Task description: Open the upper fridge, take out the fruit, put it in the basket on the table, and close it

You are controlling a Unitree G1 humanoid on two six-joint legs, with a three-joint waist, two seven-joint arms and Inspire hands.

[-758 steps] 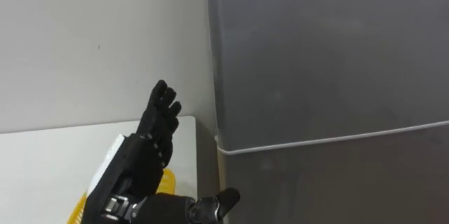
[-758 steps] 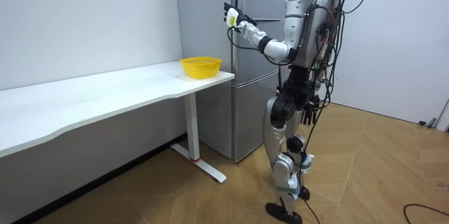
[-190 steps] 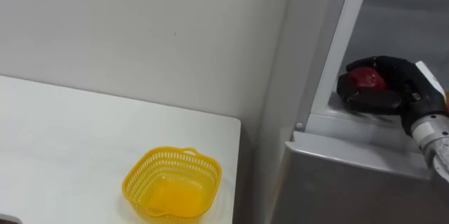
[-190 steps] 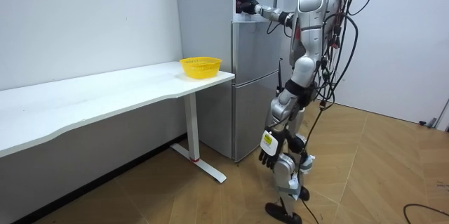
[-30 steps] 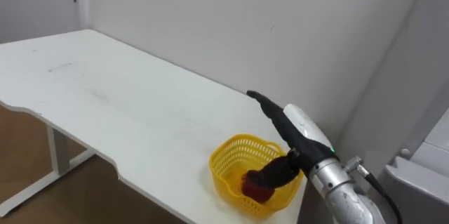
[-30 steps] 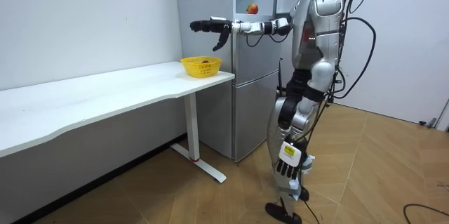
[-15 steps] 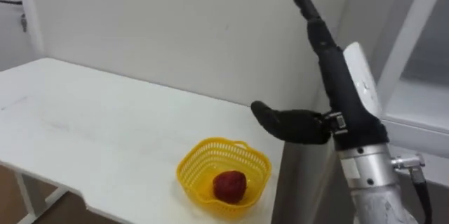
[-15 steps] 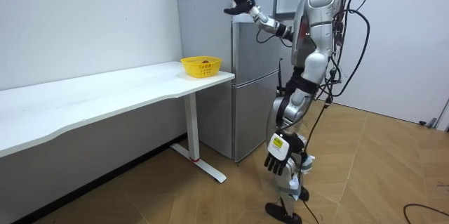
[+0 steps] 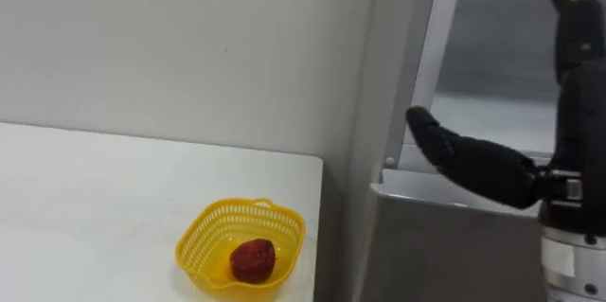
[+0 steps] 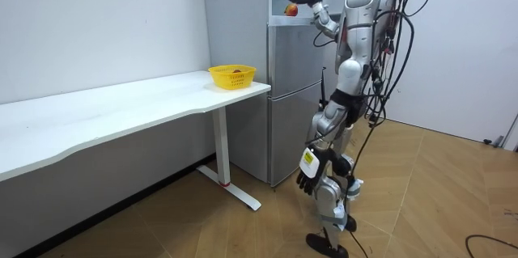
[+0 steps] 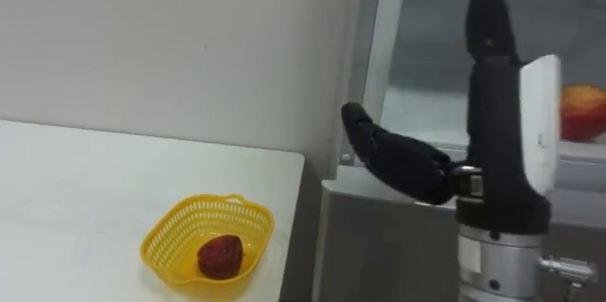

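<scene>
My right hand (image 11: 494, 103) is up in front of the open upper compartment of the fridge (image 10: 291, 88). It is spread: the fingers (image 11: 488, 8) point straight up and the thumb (image 11: 388, 155) juts out toward the left. It grips nothing. The back of the hand faces right. Its thumb crosses the pale frame at the compartment's lower left corner, though I cannot tell whether it touches that frame.

Just past the hand, on the shelf (image 11: 426, 108) inside the compartment, I see an orange-red fruit (image 11: 582, 111) lying near the right edge of the right eye view. It is apart from the hand. The same fruit shows in the room view as a small bright spot beside the raised hand.

My left hand (image 10: 310, 179) hangs low beside the thigh in the room view, too small there for me to read its state.

Further left, well apart from the fridge opening, a yellow basket (image 9: 199, 229) sits on the white table (image 9: 95, 198), near the table's corner closest to the fridge. A dark red fruit (image 9: 253, 259) lies inside it on the bottom. That piece is already out of the fridge, and neither hand is on it.

In the room view the robot stands upright on the wooden floor, close against the fridge front, with the table off to the room view's left.
</scene>
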